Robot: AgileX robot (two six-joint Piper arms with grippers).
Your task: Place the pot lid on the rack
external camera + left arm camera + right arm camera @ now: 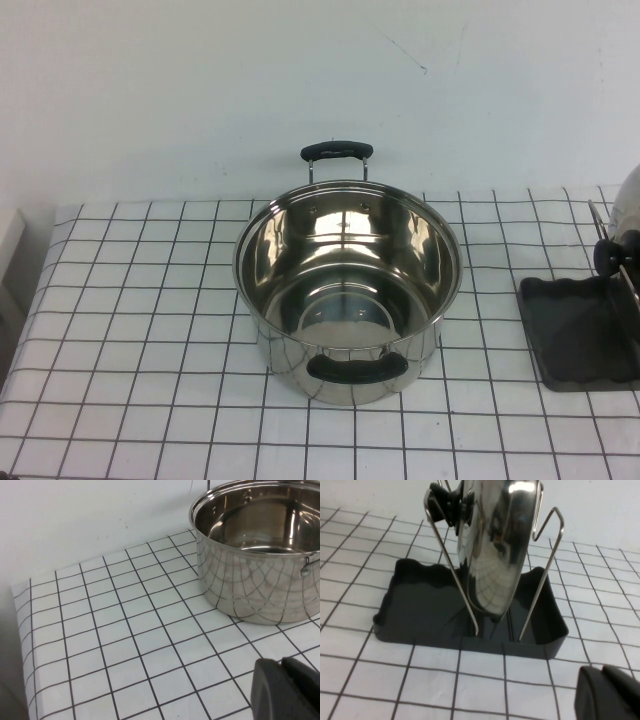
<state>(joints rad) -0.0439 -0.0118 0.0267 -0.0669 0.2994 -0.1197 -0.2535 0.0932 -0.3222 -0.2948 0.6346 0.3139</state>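
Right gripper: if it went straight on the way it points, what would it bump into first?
Probably the rack. The right gripper points at its near wall, with the pot lid standing on edge between the wire bars just behind. How far off is hard to judge. The left gripper hangs by the pot.

A plain white wall [200, 80] rises behind a table covered in white black-gridded cloth [130, 330], evenly lit.

In the high view the rack [580, 335] and the pot lid [628, 215] ran off the right edge and neither arm appeared, while each wrist view caught only a dark corner of the left gripper [285, 690] and right gripper [610, 692], fingers unreadable.
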